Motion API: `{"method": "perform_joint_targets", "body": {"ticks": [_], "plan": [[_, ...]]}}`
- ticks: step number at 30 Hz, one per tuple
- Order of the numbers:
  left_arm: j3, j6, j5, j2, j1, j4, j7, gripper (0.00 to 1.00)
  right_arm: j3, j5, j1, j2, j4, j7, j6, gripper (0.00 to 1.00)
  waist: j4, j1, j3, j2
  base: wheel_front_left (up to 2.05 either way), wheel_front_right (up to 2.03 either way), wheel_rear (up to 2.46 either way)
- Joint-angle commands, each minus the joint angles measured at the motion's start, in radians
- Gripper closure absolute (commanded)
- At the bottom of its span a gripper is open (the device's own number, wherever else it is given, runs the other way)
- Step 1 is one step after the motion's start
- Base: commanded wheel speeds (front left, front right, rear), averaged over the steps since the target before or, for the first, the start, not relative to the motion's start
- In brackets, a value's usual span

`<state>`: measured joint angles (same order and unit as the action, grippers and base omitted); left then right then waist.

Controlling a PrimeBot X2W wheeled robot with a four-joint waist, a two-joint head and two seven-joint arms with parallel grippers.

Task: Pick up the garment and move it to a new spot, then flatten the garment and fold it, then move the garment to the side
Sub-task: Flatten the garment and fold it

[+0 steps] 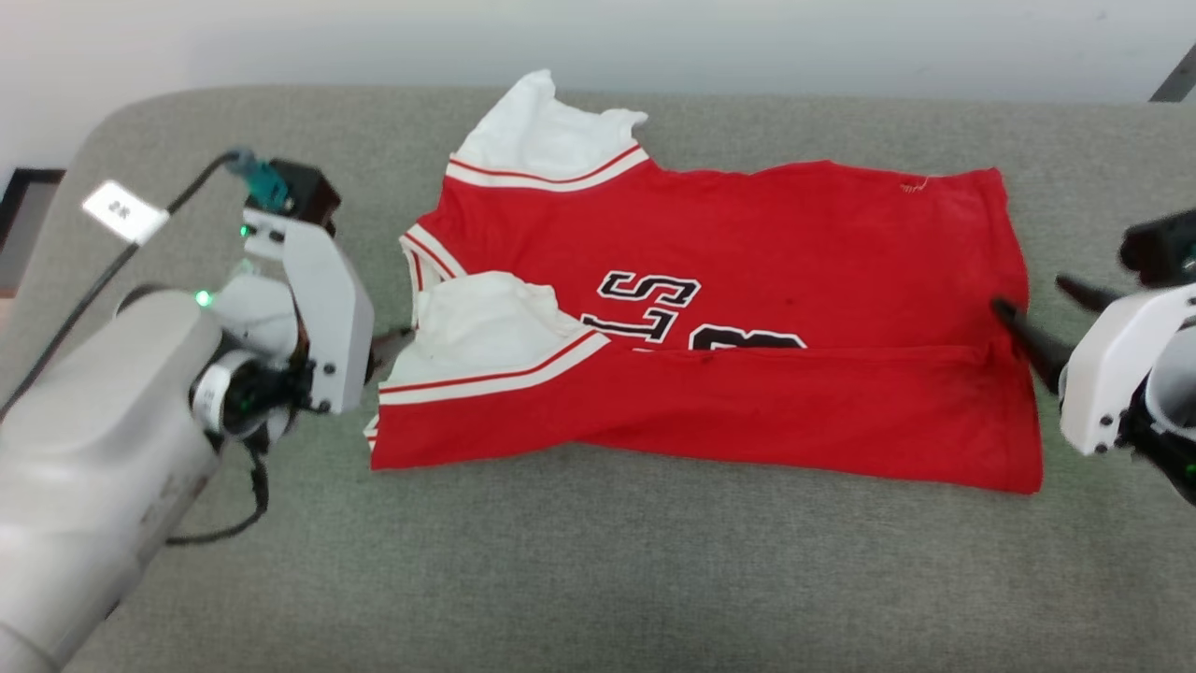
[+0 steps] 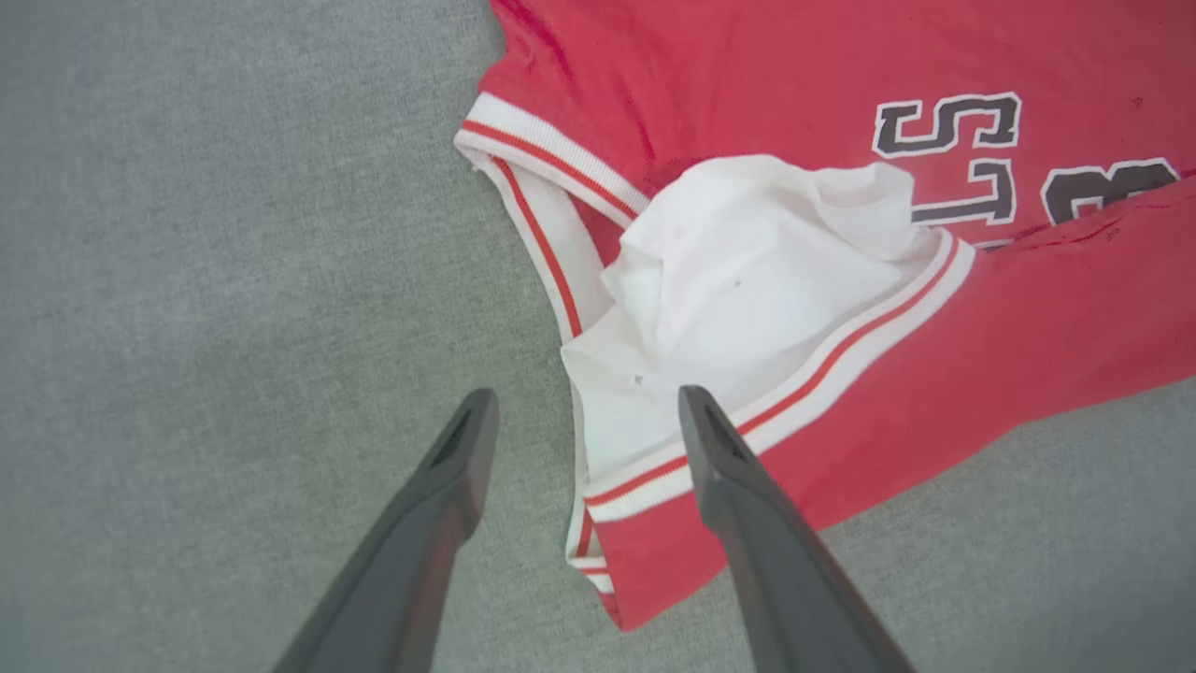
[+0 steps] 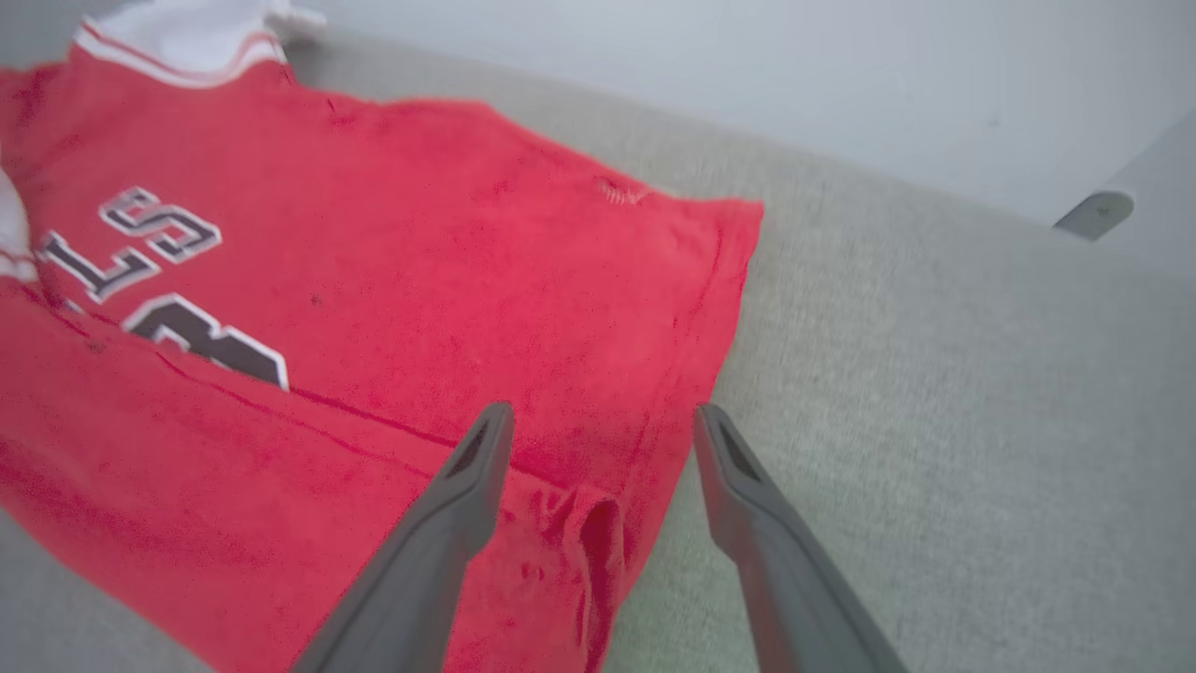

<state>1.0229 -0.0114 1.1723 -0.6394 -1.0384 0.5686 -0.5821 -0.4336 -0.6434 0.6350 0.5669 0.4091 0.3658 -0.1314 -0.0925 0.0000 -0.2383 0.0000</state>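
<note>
The garment, a red shirt with white sleeves and black lettering, lies spread on the grey padded surface. Its near long edge is folded over toward the middle. One white sleeve lies on that fold, and the other points to the far side. In the left wrist view my left gripper is open, its fingers standing astride the sleeve's edge with nothing held. My right gripper is open at the hem end. The right wrist view shows the right gripper over the hem corner, empty.
My left arm's pale wrist housing and its cable with a white tag stand left of the shirt. A pale wall runs behind the surface. A dark frame shows at the far left edge, and a dark bar at the top right.
</note>
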Motion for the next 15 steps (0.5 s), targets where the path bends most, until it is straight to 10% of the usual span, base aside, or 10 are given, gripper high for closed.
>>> {"method": "perform_joint_targets", "body": {"ticks": [1, 15], "plan": [[0.000, 0.011, 0.008, -0.011, 0.025, -0.010, -0.007, 0.00, 0.027, 0.018, -0.010, -0.009, -0.010, -0.024, 0.001, 0.00, 0.014, 0.0000, 0.016, 0.0000, 0.00, 0.00, 0.00], [-0.007, 0.091, 0.058, -0.162, 0.230, -0.216, 0.029, 0.00, 0.415, 0.230, -0.266, -0.183, -0.295, -0.243, 0.001, 0.00, 0.081, 0.0000, 0.009, 0.0000, 0.00, 0.00, 0.00]]}}
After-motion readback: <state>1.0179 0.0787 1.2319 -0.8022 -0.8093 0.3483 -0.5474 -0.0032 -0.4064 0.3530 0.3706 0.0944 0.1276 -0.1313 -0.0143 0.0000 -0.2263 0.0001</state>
